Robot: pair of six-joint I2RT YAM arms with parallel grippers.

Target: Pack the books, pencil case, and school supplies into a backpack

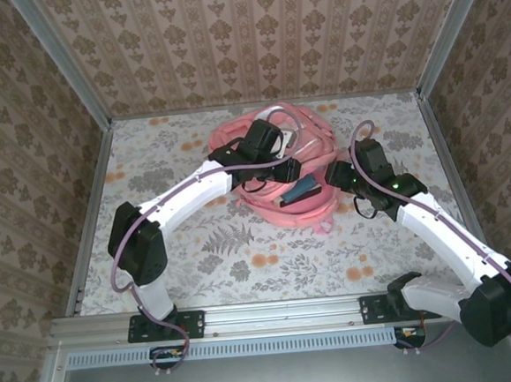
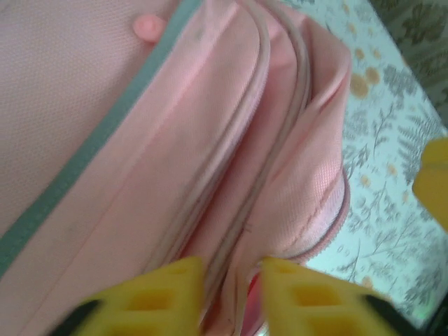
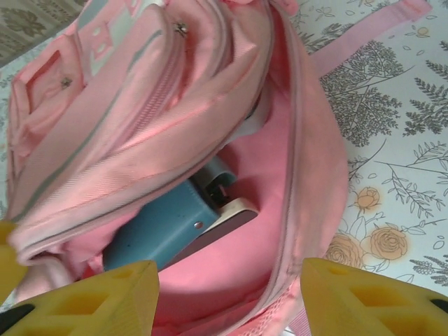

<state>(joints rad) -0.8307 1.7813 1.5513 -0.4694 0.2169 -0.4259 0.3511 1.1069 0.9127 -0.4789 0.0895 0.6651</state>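
Note:
The pink backpack (image 1: 309,138) lies in the middle of the table with its main mouth gaping toward the right arm. Inside it (image 3: 140,105) a teal-blue case (image 3: 164,227) with a small metal stud rests on a dark flat book with a whitish edge (image 3: 234,213). My right gripper (image 3: 229,297) hangs open over the mouth, its fingers wide apart and the zip rim close to the right finger. My left gripper (image 2: 232,294) sits at the upper flap (image 2: 105,105). Its fingers stand apart, with a fold of pink fabric and zip loose between them.
The floral tabletop (image 1: 243,263) runs round the bag, walled in by patterned panels and a metal frame. A pink strap (image 3: 364,35) trails over the table beyond the bag. Both arms (image 1: 194,191) (image 1: 435,221) reach in over the bag.

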